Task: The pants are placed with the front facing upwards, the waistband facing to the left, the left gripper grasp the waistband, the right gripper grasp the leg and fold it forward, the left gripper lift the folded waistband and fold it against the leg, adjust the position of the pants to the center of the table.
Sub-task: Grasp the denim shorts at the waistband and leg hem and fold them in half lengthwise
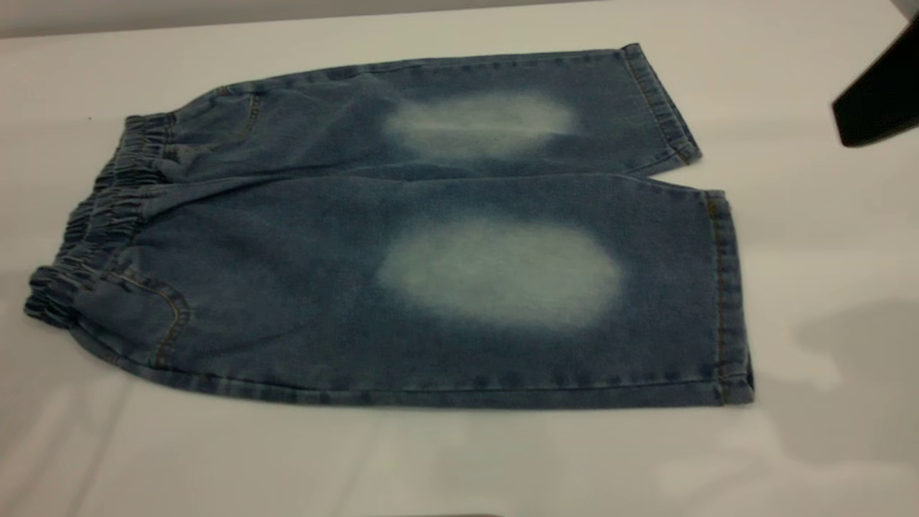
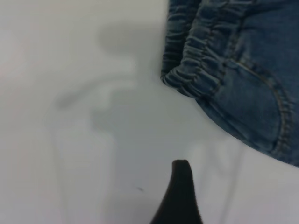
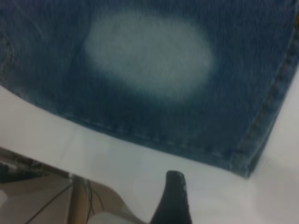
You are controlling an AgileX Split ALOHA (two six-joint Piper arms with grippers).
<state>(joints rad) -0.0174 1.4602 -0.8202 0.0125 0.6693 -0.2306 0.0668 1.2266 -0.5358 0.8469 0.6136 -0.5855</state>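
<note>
The pants (image 1: pixel 431 237) lie flat and front up on the table (image 1: pixel 826 237), both legs showing pale faded ovals. The ruffled waistband (image 1: pixel 93 222) is at the left, and the cuff hems (image 1: pixel 725 287) are at the right. In the left wrist view my left gripper (image 2: pixel 229 205) hovers over bare table a short way from the waistband corner (image 2: pixel 196 70); one black finger (image 2: pixel 180 196) shows and nothing is held. My right gripper (image 3: pixel 210 205) is open over bare table near the leg's cuff corner (image 3: pixel 247 163), with one finger (image 3: pixel 174 200) in view.
A black part of the right arm (image 1: pixel 879 93) enters at the exterior view's upper right. The right wrist view shows the table's edge (image 3: pixel 56 161) with cables and floor beyond it. White tabletop surrounds the pants on all sides.
</note>
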